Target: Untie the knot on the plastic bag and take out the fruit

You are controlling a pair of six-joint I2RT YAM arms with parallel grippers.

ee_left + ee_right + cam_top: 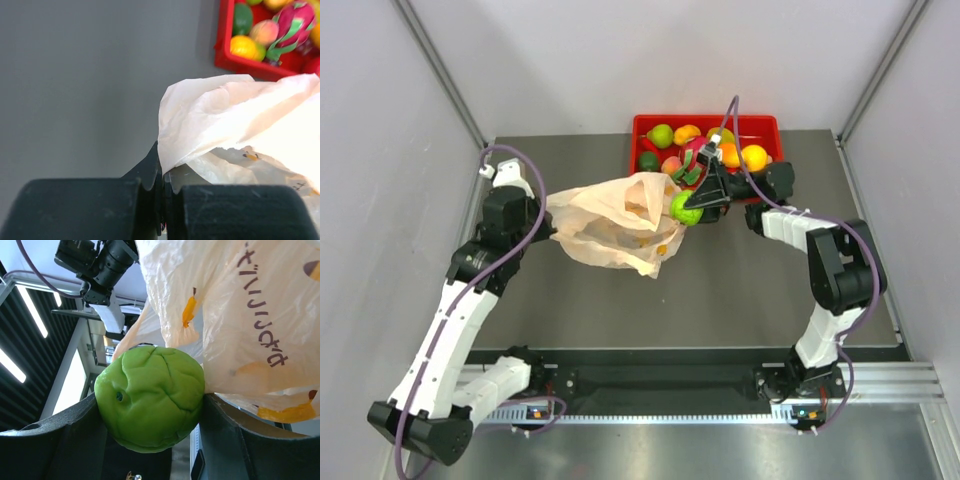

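Near edge: a slotted aluminium rail [670, 412] runs across the front, and both arm bases are bolted to it.
Left arm [450, 330]: white and black links climb from the lower left corner, with a purple cable looped alongside.
Right arm [830, 270]: it rises on the right and bends back in towards the middle of the table.
Table [750, 290]: matte dark grey, flat and unmarked.
Left gripper [161, 170]: clenched on the bag's left edge. In the left wrist view the black fingers are pressed together with a fold of thin plastic pinched between them.
Plastic bag [620, 220]: pale peach and crinkled, with yellow patches and dark lettering. It is held up left of centre above the table, between the two grippers.
Knot: cannot be picked out in any view.
Right gripper [705, 200]: grasping the green fruit with one black finger on each side.
Green fruit [150, 400]: bright, dimpled and round. It touches the bag's right end, just in front of the tray.
Red tray [640, 125]: sits at the far edge of the table, right of centre. It holds other fruits [745, 155] in green, orange, yellow, peach, and pink with green scales.
Room: pale grey-white panels [380, 130] close in the table on the left, right and back, with metal strips in the far corners. In the right wrist view, long ceiling lights and the black and white left arm appear beyond the bag.
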